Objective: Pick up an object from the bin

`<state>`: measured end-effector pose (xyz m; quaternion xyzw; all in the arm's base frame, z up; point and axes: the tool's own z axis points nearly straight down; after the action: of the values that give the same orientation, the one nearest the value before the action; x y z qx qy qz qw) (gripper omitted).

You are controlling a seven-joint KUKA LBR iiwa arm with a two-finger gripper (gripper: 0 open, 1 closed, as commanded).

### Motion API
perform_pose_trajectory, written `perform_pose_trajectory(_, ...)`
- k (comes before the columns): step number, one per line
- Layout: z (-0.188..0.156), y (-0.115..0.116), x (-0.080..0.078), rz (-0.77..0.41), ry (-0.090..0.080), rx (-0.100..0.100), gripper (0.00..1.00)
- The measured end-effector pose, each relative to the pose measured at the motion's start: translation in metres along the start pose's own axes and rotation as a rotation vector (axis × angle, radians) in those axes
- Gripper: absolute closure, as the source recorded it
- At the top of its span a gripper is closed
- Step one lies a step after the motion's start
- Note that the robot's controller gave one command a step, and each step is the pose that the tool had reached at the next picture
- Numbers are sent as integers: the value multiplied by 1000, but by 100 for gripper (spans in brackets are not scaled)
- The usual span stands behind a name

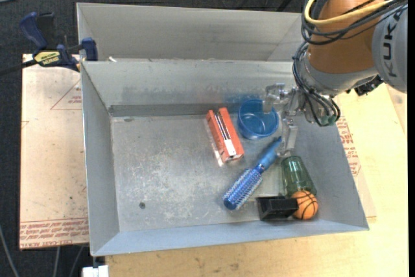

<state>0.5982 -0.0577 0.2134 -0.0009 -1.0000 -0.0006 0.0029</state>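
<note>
My gripper hangs at the right side of the bin, just right of a blue round cup and above the handle end of a blue hairbrush. The hairbrush lies slantwise, bristle head toward the bin's front. A green translucent bottle lies just below the gripper. Nothing shows held in the gripper.
An orange-red flat box lies left of the cup. A small orange ball and a black block sit in the front right corner. The arm's orange dome and cables hang over the right wall. The left half of the bin floor is bare.
</note>
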Motion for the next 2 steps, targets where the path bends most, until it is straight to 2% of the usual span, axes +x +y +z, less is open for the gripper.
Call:
perform_pose_trajectory(1,-5,0,-1,-2,-8,1,0)
perform_pose_trajectory(2,31,7,10,-137,-9,1,0)
